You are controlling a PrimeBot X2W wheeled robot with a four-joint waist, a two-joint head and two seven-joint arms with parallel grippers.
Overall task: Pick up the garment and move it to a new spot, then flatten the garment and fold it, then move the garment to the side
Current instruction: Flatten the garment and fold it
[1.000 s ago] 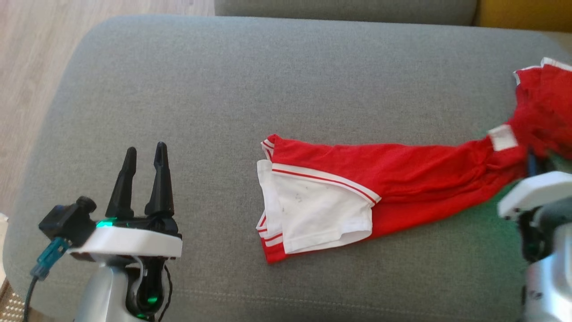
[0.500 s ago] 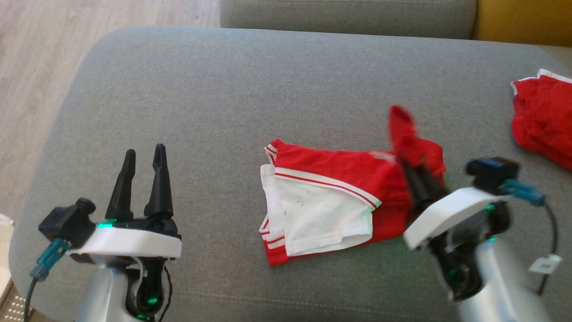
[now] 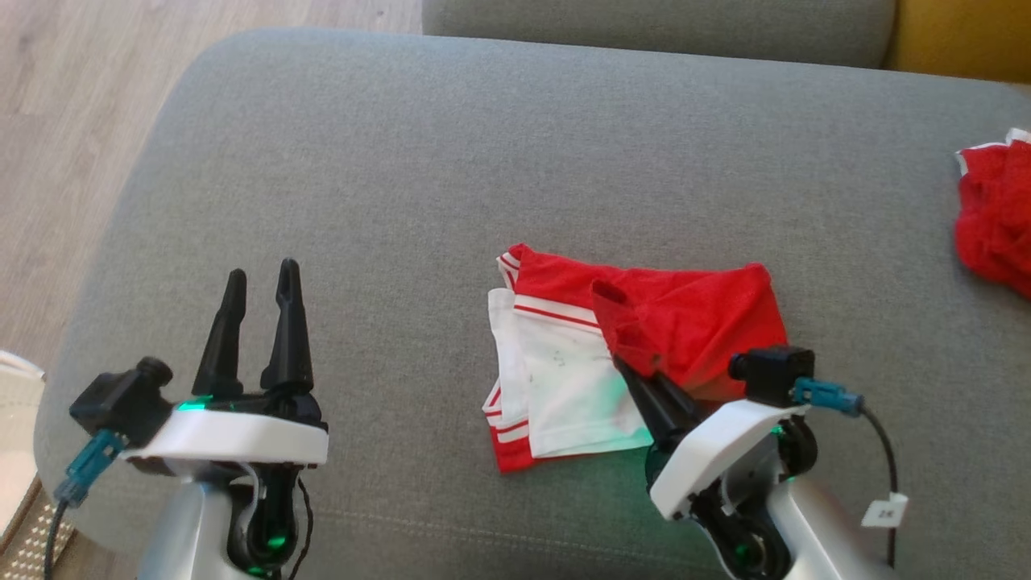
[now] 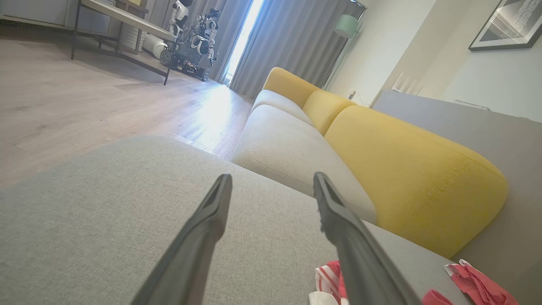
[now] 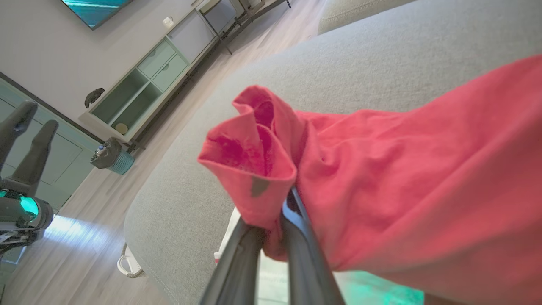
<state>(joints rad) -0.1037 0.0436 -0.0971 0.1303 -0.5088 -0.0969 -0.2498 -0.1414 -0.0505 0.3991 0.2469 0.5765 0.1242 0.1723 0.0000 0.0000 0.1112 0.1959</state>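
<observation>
A red garment (image 3: 685,314) with white panels and striped trim lies on the grey sofa cushion (image 3: 451,161), its right part doubled back to the left over the rest. My right gripper (image 3: 624,366) is shut on that folded-over red edge, and the right wrist view has the red cloth (image 5: 254,169) bunched between the fingers (image 5: 300,250). My left gripper (image 3: 262,278) stands open to the left of the garment, holding nothing. The left wrist view has its fingers (image 4: 211,216) apart above bare cushion, with a corner of the garment (image 4: 330,275) at the bottom.
A second red garment (image 3: 995,217) lies at the cushion's right edge. Wood floor (image 3: 56,121) runs along the left. A yellow sofa back (image 4: 402,169) and grey seat lie beyond. A cabinet (image 5: 139,84) stands across the room.
My right gripper has carried the garment's right end leftward, from stretched out at the far right to folded over its left half. The head camera shifted slightly. The left gripper stayed still.
</observation>
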